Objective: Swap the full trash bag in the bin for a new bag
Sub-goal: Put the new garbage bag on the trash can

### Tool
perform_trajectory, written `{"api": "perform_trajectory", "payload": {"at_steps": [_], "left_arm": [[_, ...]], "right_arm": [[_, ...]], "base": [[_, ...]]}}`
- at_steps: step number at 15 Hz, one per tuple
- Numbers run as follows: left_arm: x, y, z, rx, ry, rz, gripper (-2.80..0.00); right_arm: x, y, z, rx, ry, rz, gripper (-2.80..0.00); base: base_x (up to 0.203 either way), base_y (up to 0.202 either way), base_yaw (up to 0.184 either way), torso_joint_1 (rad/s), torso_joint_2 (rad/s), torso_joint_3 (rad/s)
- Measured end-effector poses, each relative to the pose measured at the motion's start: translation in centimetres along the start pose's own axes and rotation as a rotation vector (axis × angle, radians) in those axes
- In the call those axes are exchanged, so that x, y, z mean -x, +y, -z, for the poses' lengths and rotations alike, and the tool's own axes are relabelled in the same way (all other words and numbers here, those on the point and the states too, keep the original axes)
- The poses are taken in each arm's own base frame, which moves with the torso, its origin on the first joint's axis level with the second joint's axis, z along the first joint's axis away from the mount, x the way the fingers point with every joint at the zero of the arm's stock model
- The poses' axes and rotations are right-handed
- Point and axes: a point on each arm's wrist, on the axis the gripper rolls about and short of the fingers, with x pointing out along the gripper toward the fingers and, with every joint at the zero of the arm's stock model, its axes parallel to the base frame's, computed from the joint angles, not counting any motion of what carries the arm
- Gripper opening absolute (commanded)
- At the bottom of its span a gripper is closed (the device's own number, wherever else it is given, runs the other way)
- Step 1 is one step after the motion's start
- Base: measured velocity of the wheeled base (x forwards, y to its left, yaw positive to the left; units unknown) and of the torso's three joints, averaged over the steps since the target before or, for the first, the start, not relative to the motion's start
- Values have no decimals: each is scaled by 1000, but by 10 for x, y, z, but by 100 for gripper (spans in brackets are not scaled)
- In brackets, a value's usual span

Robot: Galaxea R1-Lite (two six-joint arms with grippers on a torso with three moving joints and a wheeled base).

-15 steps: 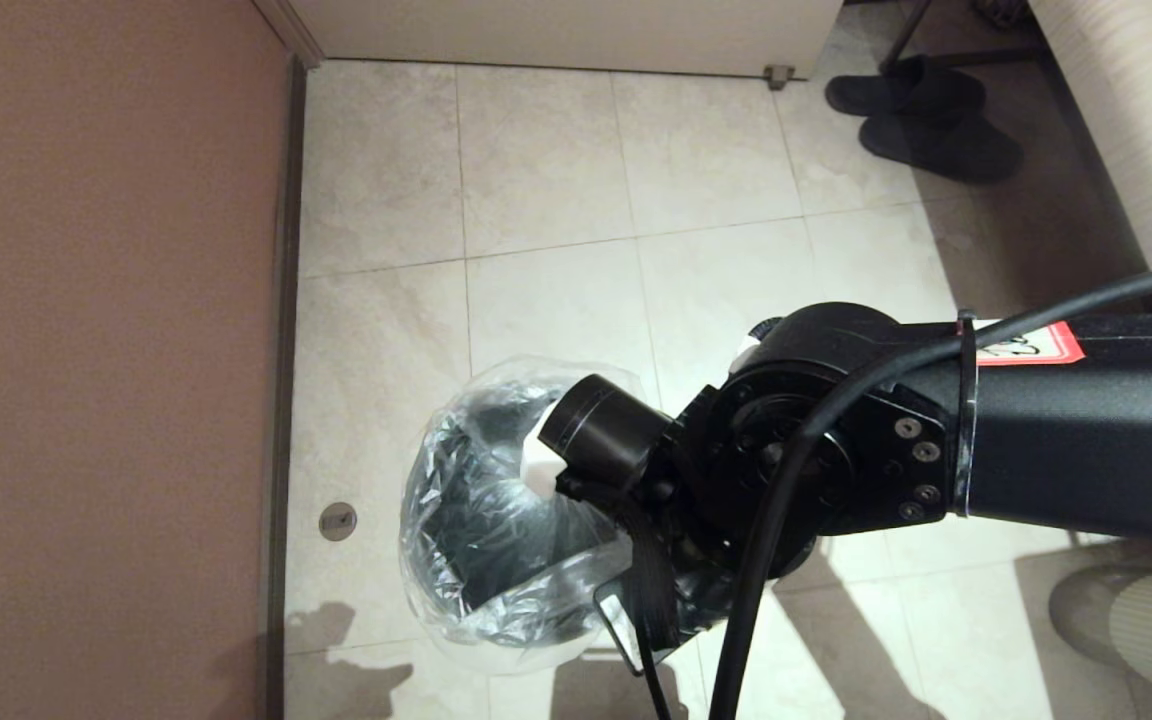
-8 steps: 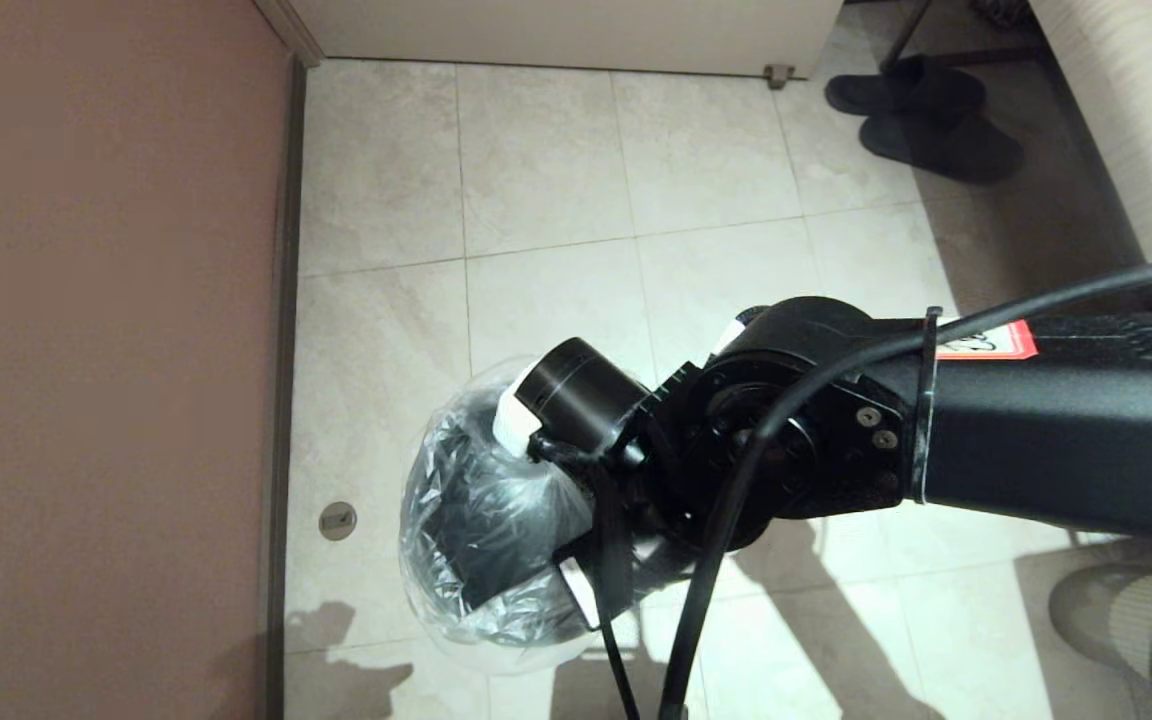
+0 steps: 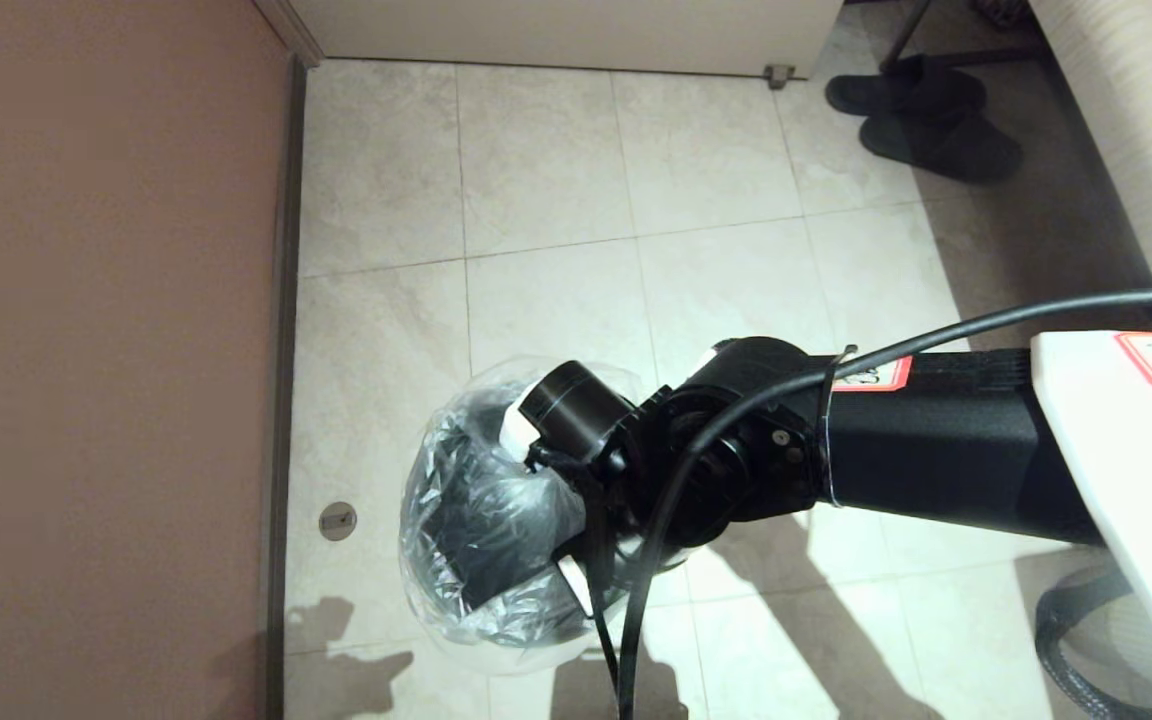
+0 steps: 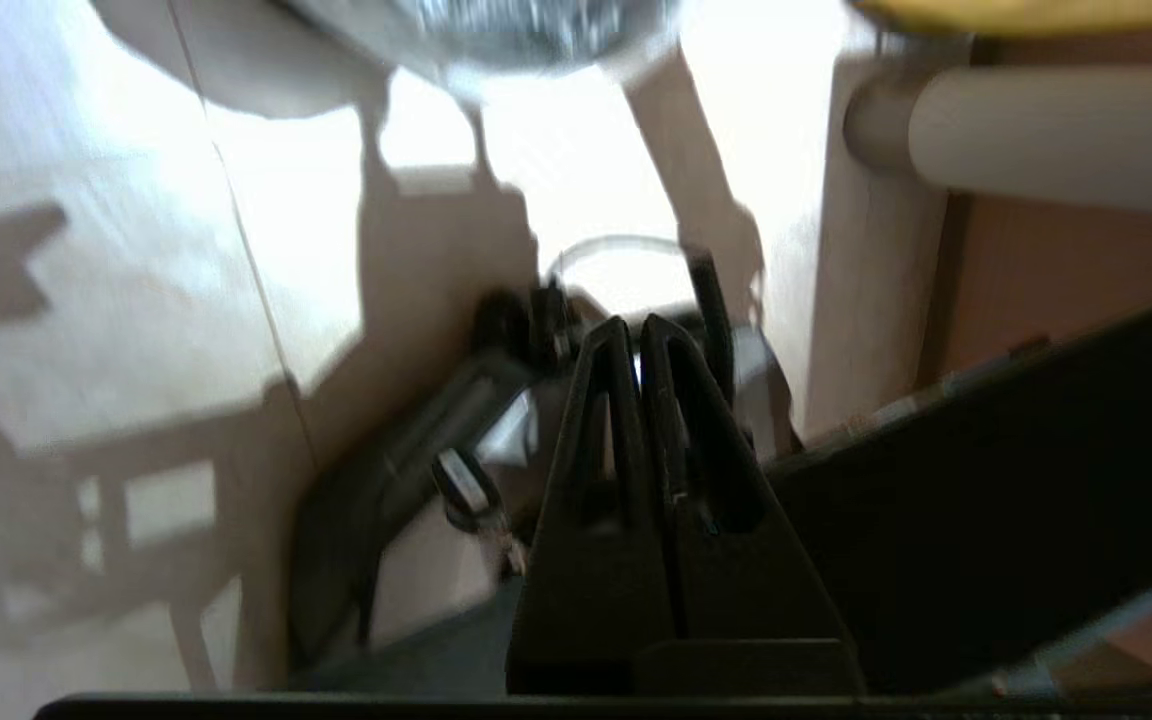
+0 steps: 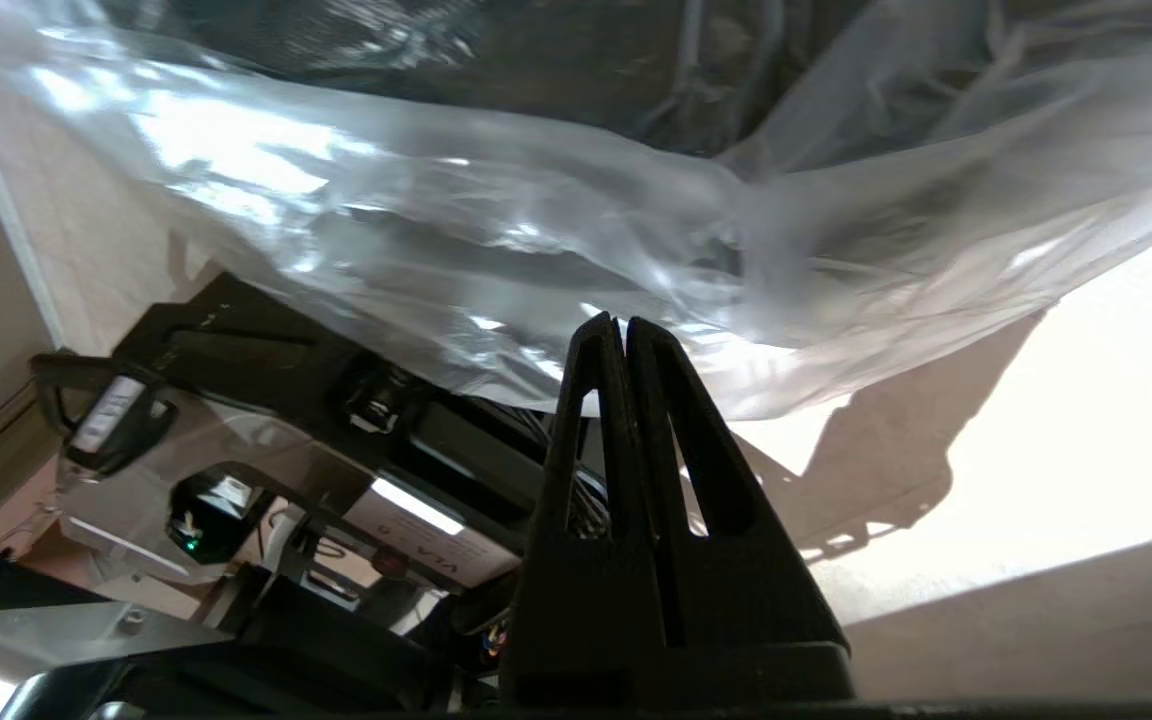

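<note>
The right gripper [image 5: 624,325] has its two black fingers pressed together, tips meeting at the lower hem of the new bag [image 5: 556,250]; whether a fold of film is caught between them cannot be told. In the right wrist view the clear, crinkled plastic spreads broadly just past the fingertips, with the bin's dark side showing through it. From the head view the right arm [image 3: 936,450] reaches in from the right edge of the floor and its wrist sits over the near right side of the bin [image 3: 481,520], hiding the gripper itself. The bin stands on the tiled floor [image 3: 556,180] close to the brown wall [image 3: 106,350] on the left, and the new bag [image 3: 436,590] is draped over its mouth and bulges out around the rim. A small round metal floor fitting [image 3: 338,521] lies between the bin and the wall. A pair of dark slippers [image 3: 921,115] sits at the far right of the floor.

The left gripper [image 4: 636,330] hangs low over the floor, fingers closed with only a sliver of light between them, holding nothing.
</note>
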Motion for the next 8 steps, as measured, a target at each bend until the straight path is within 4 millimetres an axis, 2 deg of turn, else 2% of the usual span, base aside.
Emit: {"api": "perform_trajectory", "payload": {"at_steps": [3,8], "left_arm": [[1,-4,-17,-74,-179,-10,-280],[2,-11,-40,-130,-199,-11,-280]], "right_arm": [[-5,-6,3,-3,31,30,-280],[-9,-8,11,4,81,52,-280]], "base": [[0,0,0,0,0,0],[0,0,0,0,0,0]]}}
